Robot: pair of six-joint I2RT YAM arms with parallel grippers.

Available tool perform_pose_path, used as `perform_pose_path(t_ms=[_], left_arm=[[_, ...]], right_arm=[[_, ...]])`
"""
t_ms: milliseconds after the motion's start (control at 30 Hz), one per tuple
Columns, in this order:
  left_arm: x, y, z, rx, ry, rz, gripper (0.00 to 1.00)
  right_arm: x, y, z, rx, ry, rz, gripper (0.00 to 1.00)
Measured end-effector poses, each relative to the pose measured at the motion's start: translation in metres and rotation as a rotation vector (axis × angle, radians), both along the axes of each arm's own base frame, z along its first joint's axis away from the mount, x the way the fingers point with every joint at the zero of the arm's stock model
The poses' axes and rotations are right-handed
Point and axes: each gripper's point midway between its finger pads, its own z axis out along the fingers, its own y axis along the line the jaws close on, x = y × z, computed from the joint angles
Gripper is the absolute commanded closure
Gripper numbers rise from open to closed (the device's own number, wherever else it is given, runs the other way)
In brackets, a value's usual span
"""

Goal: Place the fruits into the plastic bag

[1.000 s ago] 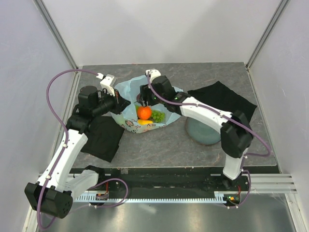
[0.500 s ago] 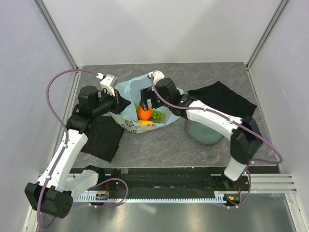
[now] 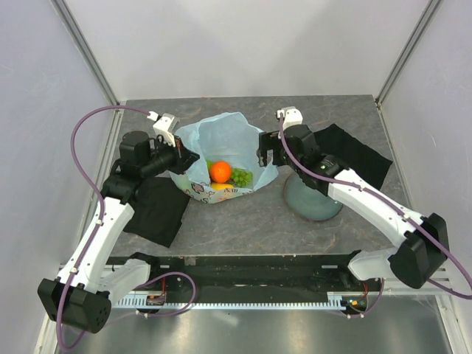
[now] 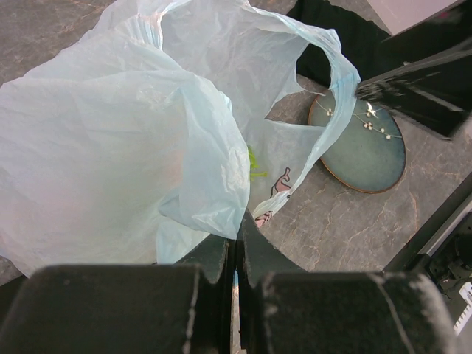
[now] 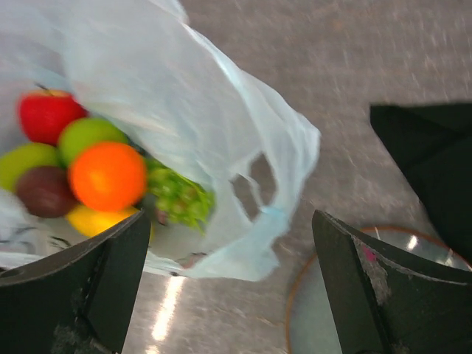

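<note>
The light-blue plastic bag (image 3: pixel 221 140) lies open mid-table, also in the left wrist view (image 4: pixel 133 147) and right wrist view (image 5: pixel 184 96). Inside it lie the orange (image 5: pixel 108 175), red apple (image 5: pixel 46 115), two green apples (image 5: pixel 87 136), a dark purple fruit (image 5: pixel 44 192), the yellow fruit (image 5: pixel 96 220) and the green grapes (image 5: pixel 181 198). My left gripper (image 4: pixel 236 251) is shut on the bag's left edge and holds it up. My right gripper (image 5: pixel 228 295) is open and empty, above the table just right of the bag, also in the top view (image 3: pixel 267 151).
A grey-blue plate (image 3: pixel 313 199) sits right of the bag, under my right arm. Black cloths lie at the left (image 3: pixel 151 210) and back right (image 3: pixel 346 151). White walls enclose the table.
My right gripper has pulled out of the bag and moved right, away from the orange. The left gripper has stayed on the bag's edge.
</note>
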Motion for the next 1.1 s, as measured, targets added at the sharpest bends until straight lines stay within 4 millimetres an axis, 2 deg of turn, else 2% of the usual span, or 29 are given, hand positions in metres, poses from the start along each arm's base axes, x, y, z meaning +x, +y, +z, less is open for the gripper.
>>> perform_pose_path(t_ms=[133, 233, 333, 400, 433, 467, 533, 600, 667, 700, 733, 833, 867, 933, 1000, 1067, 1100], left_arm=[[0.0, 0.0, 0.0, 0.0, 0.0, 0.0, 0.98], [0.0, 0.0, 0.0, 0.0, 0.0, 0.0, 0.98], [0.0, 0.0, 0.0, 0.0, 0.001, -0.001, 0.98], [0.0, 0.0, -0.001, 0.0, 0.004, -0.002, 0.98], [0.001, -0.001, -0.001, 0.0, 0.005, -0.004, 0.99], [0.001, -0.001, -0.002, -0.001, 0.008, -0.007, 0.98], [0.003, -0.005, -0.005, -0.01, 0.029, -0.018, 0.98], [0.01, -0.01, 0.001, -0.024, 0.069, -0.034, 0.98], [0.027, -0.016, 0.026, -0.041, 0.076, -0.044, 0.98], [0.036, -0.016, 0.044, -0.05, 0.074, -0.042, 0.99], [0.047, -0.015, 0.065, -0.061, 0.047, -0.036, 0.98], [0.069, 0.006, 0.131, -0.111, -0.05, -0.001, 0.99], [0.071, 0.015, 0.145, -0.126, -0.071, 0.009, 0.99], [0.074, 0.034, 0.168, -0.157, -0.103, 0.027, 0.98], [0.078, 0.048, 0.174, -0.182, -0.094, 0.027, 0.98], [0.082, 0.049, 0.166, -0.197, -0.057, 0.001, 0.98], [0.086, 0.046, 0.155, -0.207, -0.015, -0.021, 0.98]], right_arm=[[0.009, -0.022, -0.046, -0.065, 0.11, -0.049, 0.02], [0.011, -0.025, -0.07, -0.088, 0.166, -0.047, 0.09], [0.012, -0.02, -0.081, -0.072, 0.197, -0.01, 0.38], [0.013, -0.016, -0.085, -0.042, 0.212, 0.026, 0.78], [0.015, -0.015, -0.085, -0.028, 0.214, 0.04, 0.93], [0.017, -0.013, -0.083, -0.001, 0.218, 0.051, 1.0], [0.019, -0.014, -0.077, 0.025, 0.217, 0.069, 1.0], [0.026, -0.014, -0.061, 0.051, 0.201, 0.077, 1.0], [0.035, -0.014, -0.028, 0.069, 0.157, 0.084, 1.0], [0.041, -0.013, -0.006, 0.08, 0.119, 0.086, 1.0], [0.047, -0.012, 0.025, 0.097, 0.061, 0.09, 1.0], [0.054, -0.013, 0.113, 0.149, -0.122, 0.102, 1.0], [0.052, -0.015, 0.137, 0.163, -0.174, 0.107, 1.0], [0.047, -0.019, 0.17, 0.181, -0.245, 0.109, 1.0], [0.043, -0.023, 0.187, 0.186, -0.284, 0.108, 1.0], [0.043, -0.025, 0.186, 0.182, -0.282, 0.104, 1.0], [0.043, -0.026, 0.18, 0.174, -0.269, 0.102, 1.0]])
